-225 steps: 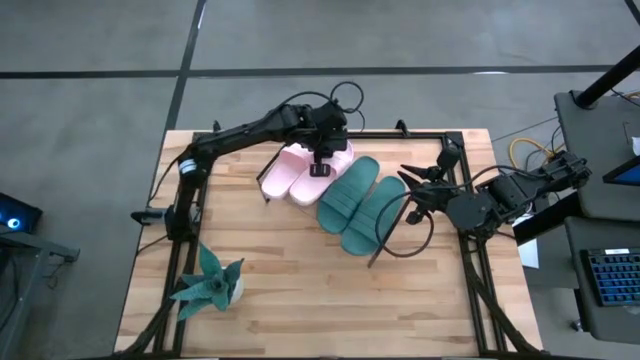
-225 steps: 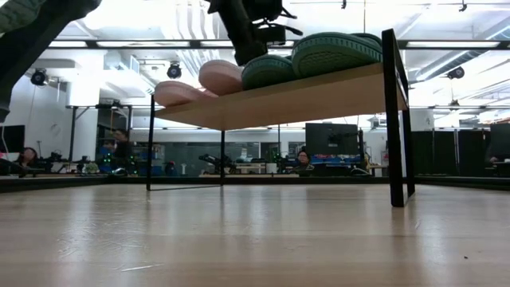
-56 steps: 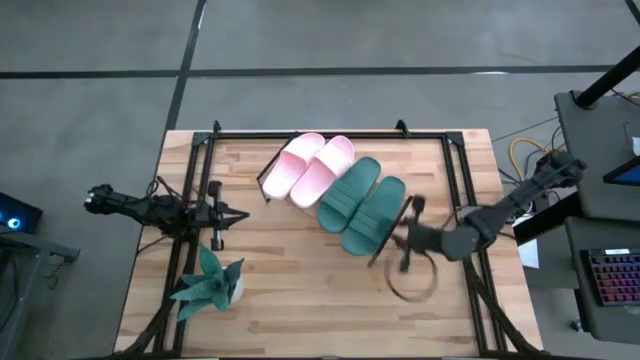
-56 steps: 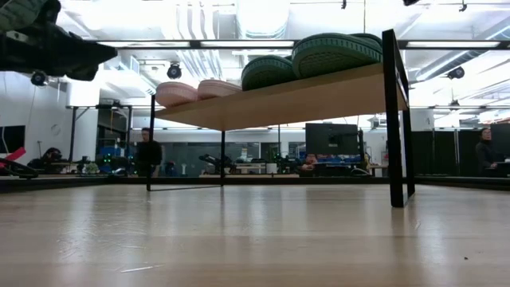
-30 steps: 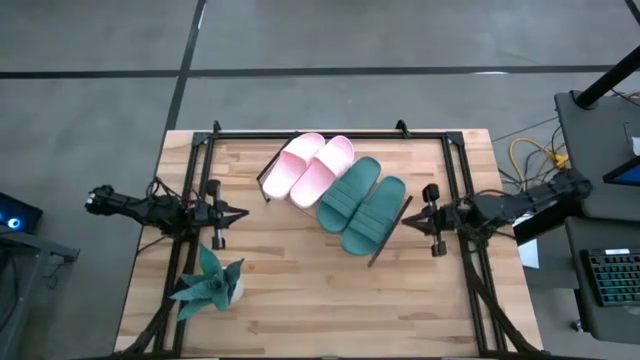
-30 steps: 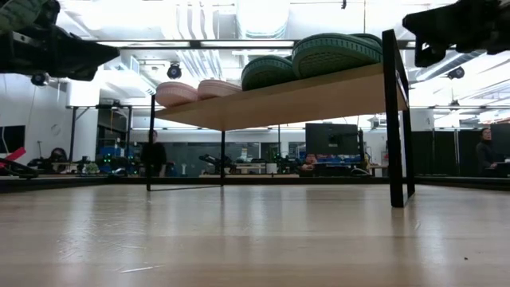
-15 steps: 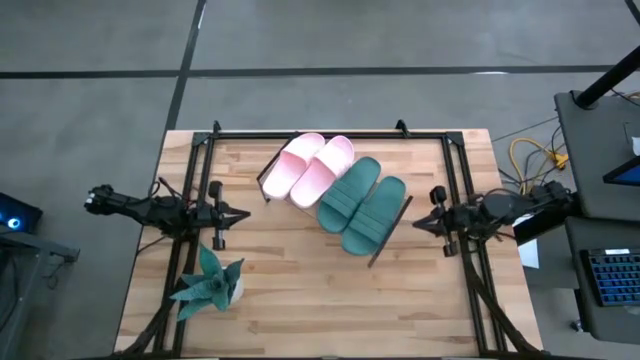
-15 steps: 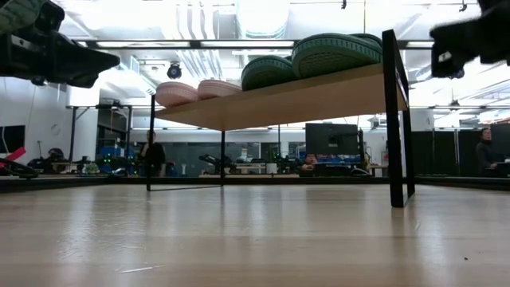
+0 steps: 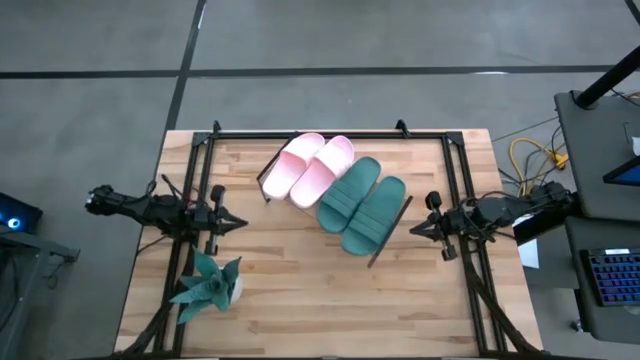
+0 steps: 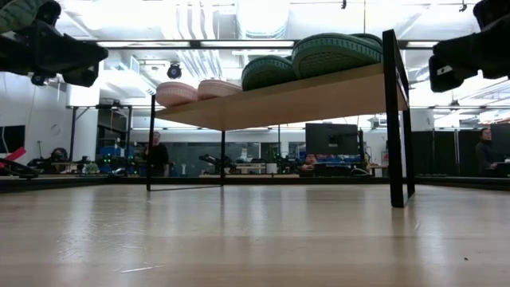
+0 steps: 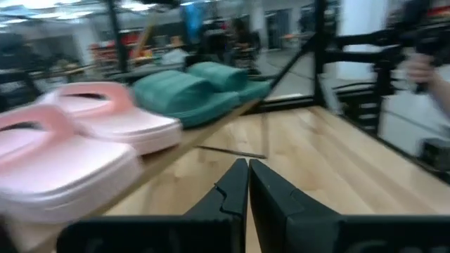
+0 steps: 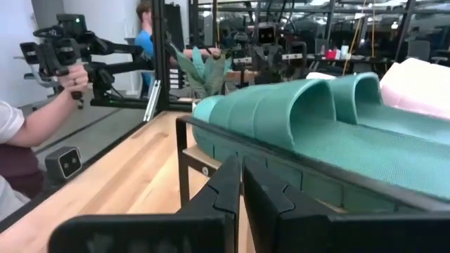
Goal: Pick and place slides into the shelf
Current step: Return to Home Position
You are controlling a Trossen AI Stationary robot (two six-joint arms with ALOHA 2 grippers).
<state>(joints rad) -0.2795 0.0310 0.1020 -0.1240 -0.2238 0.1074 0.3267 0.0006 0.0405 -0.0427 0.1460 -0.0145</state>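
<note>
Bare bench (image 9: 320,300) lies open before the shelf (image 10: 279,100). Off its two ends, clear of its edges, the left claw (image 9: 238,222) and right claw (image 9: 418,230) hang pinched closed, empty. On the shelf sit the green slides (image 9: 360,203), then the pink slides (image 9: 310,168) nearer the bench's far edge.

The two pale pink chunky foam slides (image 9: 305,170) look smooth and matt. The two dark green foam slides (image 9: 350,197) are matt too, with finely ribbed soles. The light wood shelf board (image 10: 295,100) is smooth, on thin black metal legs (image 10: 393,119). The pale plank-wood tabletop (image 9: 300,290) has a soft sheen. The right end effector (image 12: 241,163) looks like matt black plastic.
</note>
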